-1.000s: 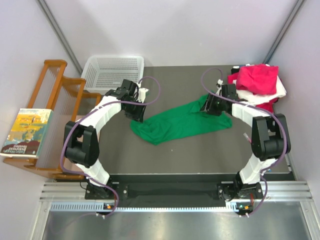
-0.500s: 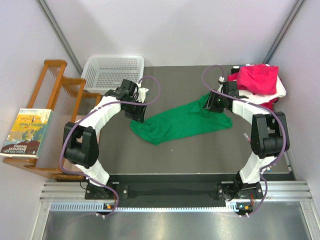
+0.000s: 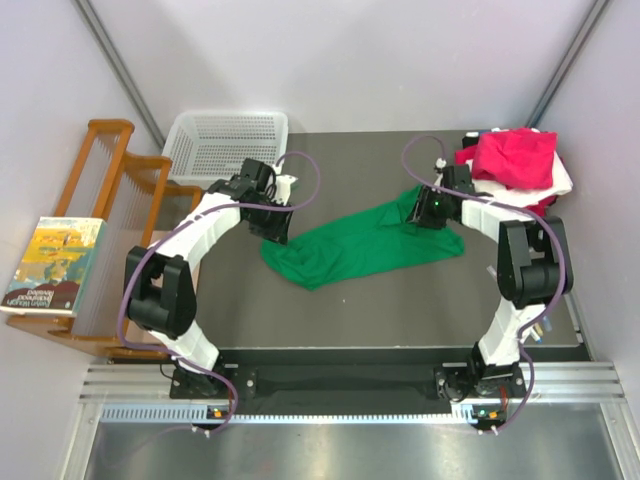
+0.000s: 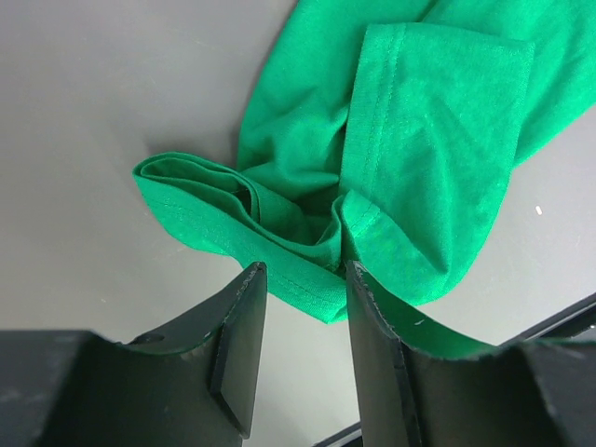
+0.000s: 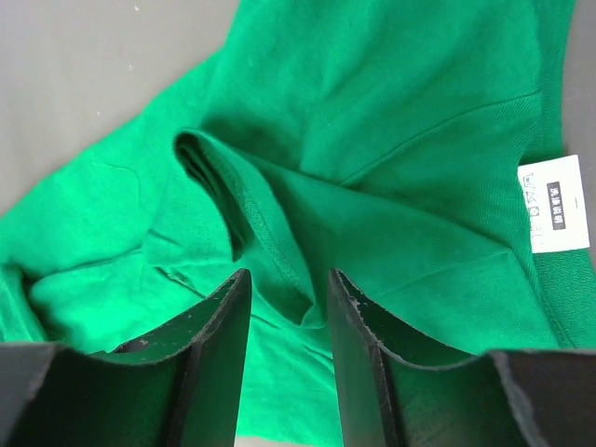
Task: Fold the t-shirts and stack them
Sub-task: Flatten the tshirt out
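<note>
A bright green t-shirt (image 3: 360,245) lies crumpled and stretched out across the middle of the dark table. My left gripper (image 3: 274,230) is at its left end. In the left wrist view the jaws stand open (image 4: 300,279), and the bunched hem of the green shirt (image 4: 419,140) lies at the fingertips. My right gripper (image 3: 424,208) is over the shirt's right end. In the right wrist view it is open (image 5: 287,284), straddling a raised fold of the green shirt (image 5: 372,112) near the neck label (image 5: 554,216). A magenta-pink shirt (image 3: 515,155) lies on white (image 3: 562,183) and red (image 3: 537,212) ones at the back right.
A white mesh basket (image 3: 225,140) stands at the back left corner. A wooden rack (image 3: 110,200) with a book (image 3: 55,265) on it stands left of the table. Walls close in on both sides.
My right gripper has shifted slightly toward the back right over the shirt's neck end. The left gripper and the shirt have barely moved.
</note>
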You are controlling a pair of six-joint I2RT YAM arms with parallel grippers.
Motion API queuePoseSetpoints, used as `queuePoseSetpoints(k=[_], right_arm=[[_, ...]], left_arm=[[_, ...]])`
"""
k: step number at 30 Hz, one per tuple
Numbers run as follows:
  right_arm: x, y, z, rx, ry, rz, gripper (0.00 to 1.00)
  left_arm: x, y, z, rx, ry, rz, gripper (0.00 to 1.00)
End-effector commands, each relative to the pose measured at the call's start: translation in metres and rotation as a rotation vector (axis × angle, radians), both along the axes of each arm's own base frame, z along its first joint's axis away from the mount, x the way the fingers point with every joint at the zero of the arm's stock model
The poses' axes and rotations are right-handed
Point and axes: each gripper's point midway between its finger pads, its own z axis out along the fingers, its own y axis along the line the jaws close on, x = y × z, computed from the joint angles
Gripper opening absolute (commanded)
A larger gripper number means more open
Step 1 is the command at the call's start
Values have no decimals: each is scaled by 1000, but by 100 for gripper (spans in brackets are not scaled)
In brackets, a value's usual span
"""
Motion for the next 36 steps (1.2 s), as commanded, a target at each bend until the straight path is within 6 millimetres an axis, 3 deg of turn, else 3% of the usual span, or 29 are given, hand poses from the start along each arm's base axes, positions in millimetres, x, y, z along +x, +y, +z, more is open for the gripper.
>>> queuePoseSetpoints(k=[1, 7, 10, 11, 12, 18, 19, 22, 28, 30, 31, 34, 36], right_arm=[[20, 3, 14, 13, -66, 10, 38], [24, 2, 11, 8, -61, 12, 38], [26, 3, 11, 14, -62, 10, 23], [27, 3, 11, 18, -63, 11, 8], [27, 5, 12, 24, -62, 12, 0], [24, 8, 19, 44, -79, 22, 0], [24, 8, 25, 47, -92, 21, 0], [22, 8, 30, 53, -110, 26, 0], [17, 10, 29, 64, -104, 31, 0], [16, 10, 29, 66, -105, 29, 0], [17, 10, 29, 67, -105, 30, 0], [18, 11, 30, 70, -107, 31, 0], [18, 12, 30, 75, -106, 33, 0]], left_arm=[[-1, -1, 21, -22, -61, -17, 45], [-2, -3, 23, -34, -56, -17, 45], [-2, -2, 21, -28, -56, -21, 45], [-1, -2, 22, -29, -58, -19, 45], [-1, -1, 20, -23, -56, -18, 44], [11, 2, 3, 12, -73, 4, 43], [17, 8, 1, 43, -82, 29, 46], [34, 10, -7, 77, -85, 65, 69], [37, -2, -27, 48, 10, 74, 75], [32, -6, -33, 28, 45, 75, 70], [29, -8, -36, 21, 61, 76, 56], [15, -11, -49, 5, 130, 64, 27], [8, -11, -56, 5, 171, 59, 16]])
